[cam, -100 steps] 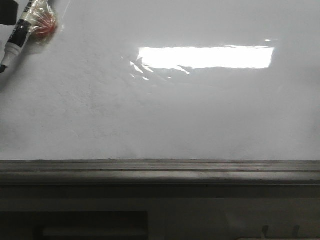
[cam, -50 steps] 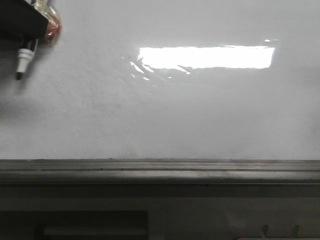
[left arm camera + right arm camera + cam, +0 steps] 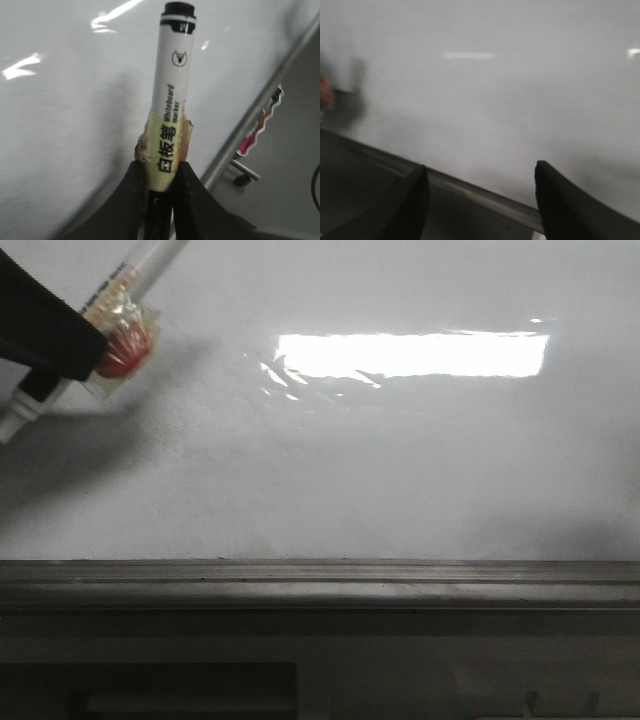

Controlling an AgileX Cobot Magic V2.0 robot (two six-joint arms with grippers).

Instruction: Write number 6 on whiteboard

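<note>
The whiteboard (image 3: 380,470) fills the front view, glossy white with a bright rectangular glare. No drawn line of the number 6 shows on it. My left gripper (image 3: 160,167) is shut on a white whiteboard marker (image 3: 172,95) wrapped in yellowish tape. In the front view the left gripper (image 3: 45,340) is at the upper left with the marker (image 3: 135,285) slanting up to the right, red and clear tape (image 3: 122,348) on its barrel. My right gripper (image 3: 480,175) is open and empty, above the board's lower edge. It is out of the front view.
The dull grey ledge (image 3: 320,585) runs along the board's front edge, with a darker frame below. In the left wrist view a grey rail (image 3: 260,115) and a pink and white item (image 3: 260,127) lie beside the board.
The left gripper has moved right and lower over the board and turned the marker, which now slants up to the right with its tip low at the left. A shadow has spread below it.
</note>
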